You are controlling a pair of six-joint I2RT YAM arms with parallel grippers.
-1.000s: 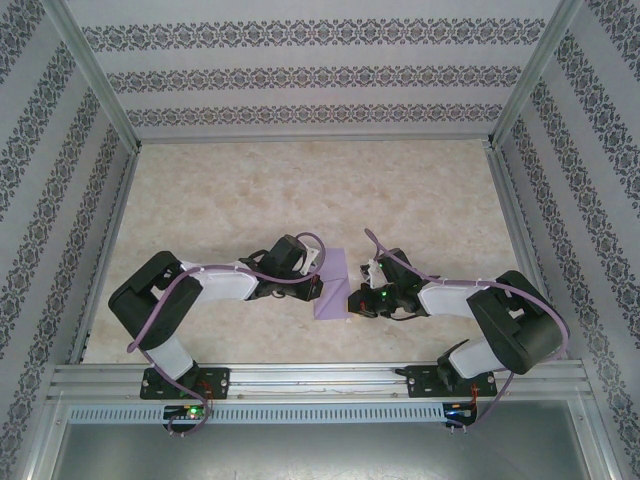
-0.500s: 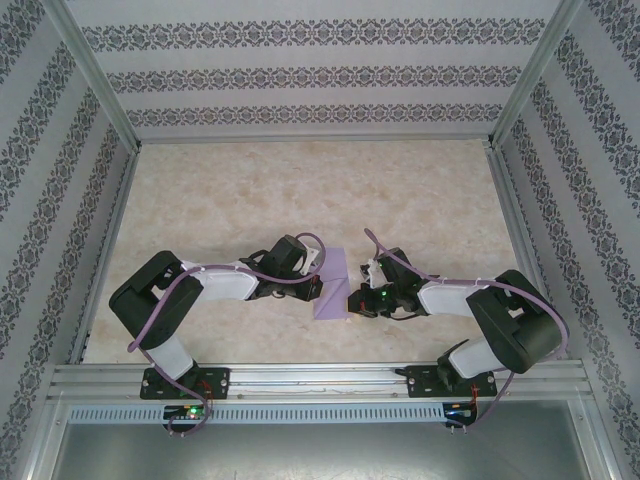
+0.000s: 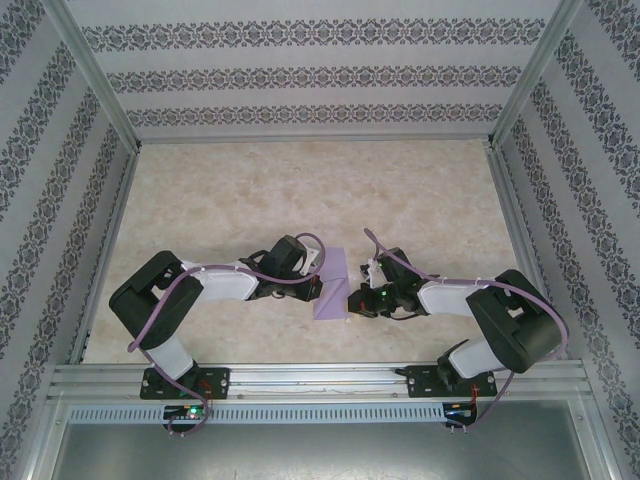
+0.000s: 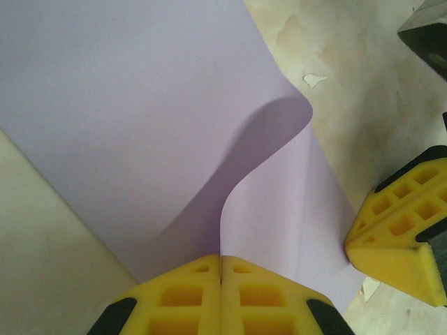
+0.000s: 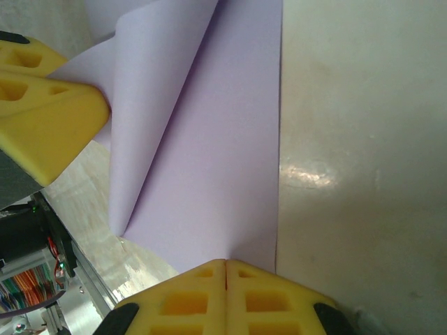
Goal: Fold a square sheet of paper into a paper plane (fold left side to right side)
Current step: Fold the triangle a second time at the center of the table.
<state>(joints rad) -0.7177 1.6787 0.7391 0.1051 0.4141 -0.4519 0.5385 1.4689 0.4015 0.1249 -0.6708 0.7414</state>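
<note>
The square sheet of paper [image 3: 336, 268] is lilac and lies on the table between my two grippers. My left gripper [image 3: 318, 288] is shut on the sheet's lifted flap; the flap [image 4: 269, 139] curls up from the jaw tips [image 4: 221, 258] over the flat layer [image 4: 105, 105]. My right gripper [image 3: 352, 298] is shut, its tips [image 5: 225, 262] resting on the flat part of the sheet [image 5: 223, 160] close to its straight edge. The left gripper's yellow finger [image 5: 42, 112] holds the flap's corner in the right wrist view. The paper plane is out of view.
The marbled table [image 3: 300, 190] stretches beyond the paper. Patterned walls and aluminium posts [image 3: 100, 110] enclose it. A metal rail [image 3: 320, 375] with both arm bases runs along the near edge. The right gripper's yellow finger [image 4: 401, 230] sits just right of the sheet.
</note>
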